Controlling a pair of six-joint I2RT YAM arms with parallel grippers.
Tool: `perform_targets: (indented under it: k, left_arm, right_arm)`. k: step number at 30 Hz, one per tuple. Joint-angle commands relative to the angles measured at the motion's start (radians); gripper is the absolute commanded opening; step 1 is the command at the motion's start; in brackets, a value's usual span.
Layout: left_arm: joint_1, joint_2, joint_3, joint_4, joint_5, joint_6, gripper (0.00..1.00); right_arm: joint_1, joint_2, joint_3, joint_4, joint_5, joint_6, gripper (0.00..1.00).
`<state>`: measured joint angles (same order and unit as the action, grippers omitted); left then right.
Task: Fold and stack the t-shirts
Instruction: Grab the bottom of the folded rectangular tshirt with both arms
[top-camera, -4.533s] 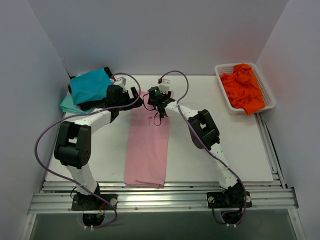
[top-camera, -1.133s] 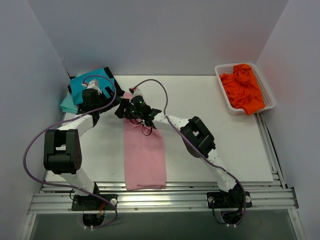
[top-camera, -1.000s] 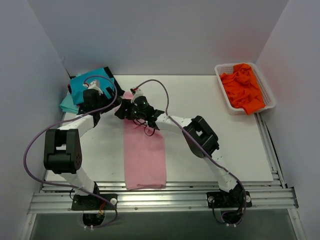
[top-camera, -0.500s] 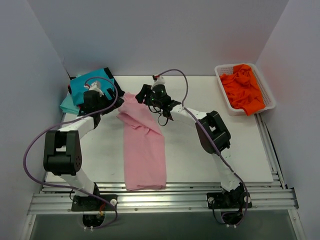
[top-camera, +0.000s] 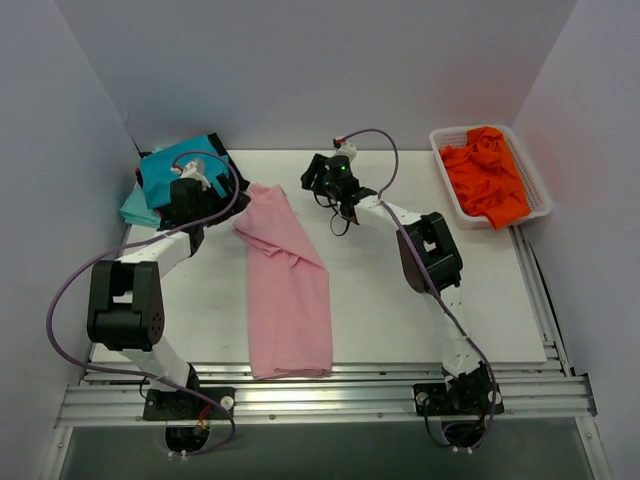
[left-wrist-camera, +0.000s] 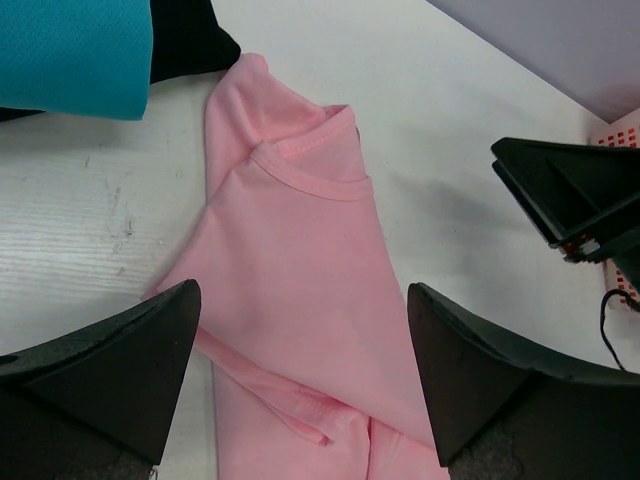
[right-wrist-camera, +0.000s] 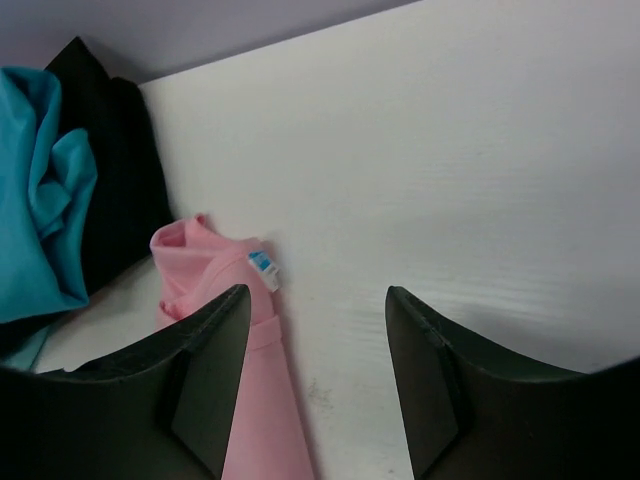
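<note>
The light pink t-shirt (top-camera: 288, 290) lies as a long folded strip down the middle of the table, its collar end (left-wrist-camera: 300, 160) slanted toward the back left. A teal t-shirt (top-camera: 172, 172) tops a stack at the back left, over a black one (left-wrist-camera: 190, 40) and a pale aqua one (top-camera: 134, 208). My left gripper (top-camera: 215, 205) hovers open beside that stack, over the pink shirt's upper part (left-wrist-camera: 302, 300), holding nothing. My right gripper (top-camera: 310, 180) stands open at the back middle, to the right of the collar and its white-blue label (right-wrist-camera: 262, 268), above bare table (right-wrist-camera: 317, 300).
A white lattice basket (top-camera: 447, 190) at the back right holds crumpled bright orange cloth (top-camera: 487, 178). Grey walls close in the table on three sides. A metal rail (top-camera: 330, 395) runs along the near edge by the arm bases.
My right gripper let go of the pink shirt's collar end and drew back to the right. The collar end now lies flat, slanted left. The left arm hardly moved.
</note>
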<state>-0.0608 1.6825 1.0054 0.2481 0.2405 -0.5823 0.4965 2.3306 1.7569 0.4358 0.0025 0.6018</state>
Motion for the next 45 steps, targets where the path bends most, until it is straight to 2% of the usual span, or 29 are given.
perform_targets:
  k: [1,4,10,26,35,38,39,40,42,45]
  left_arm:
    - [0.001,-0.024,-0.005,0.06,-0.049,-0.002,0.93]
    - [0.007,-0.041,-0.021,0.05,-0.101,-0.008,0.92]
    - [0.042,-0.104,-0.109,0.066,-0.205,-0.076,0.92]
    - [0.133,-0.168,-0.275,0.195,-0.149,-0.152,0.91]
    - [0.157,-0.139,-0.294,0.255,-0.087,-0.171,0.91]
    - [0.167,-0.138,-0.303,0.273,-0.075,-0.177,0.91]
    - [0.165,-0.136,-0.304,0.276,-0.072,-0.179,0.91]
    - [0.165,-0.135,-0.306,0.28,-0.064,-0.179,0.91]
    - [0.167,-0.13,-0.31,0.292,-0.06,-0.183,0.91]
    - [0.17,-0.124,-0.317,0.309,-0.052,-0.188,0.91]
  right_arm:
    - [0.134,-0.094,0.006,0.012,-0.029,-0.026,0.52]
    - [0.2,-0.108,0.015,-0.009,0.025,-0.039,0.52]
    - [0.246,-0.051,0.068,-0.038,0.016,-0.022,0.5]
    - [0.321,0.265,0.426,-0.235,0.059,-0.06,0.49]
    - [0.349,0.337,0.461,-0.292,0.096,-0.077,0.49]
    - [0.35,0.337,0.432,-0.289,0.109,-0.074,0.34]
    - [0.349,0.337,0.426,-0.292,0.117,-0.074,0.16]
    - [0.35,0.338,0.426,-0.296,0.125,-0.074,0.09]
    - [0.349,0.348,0.429,-0.315,0.131,-0.074,0.0]
    - [0.349,0.355,0.429,-0.33,0.145,-0.08,0.0]
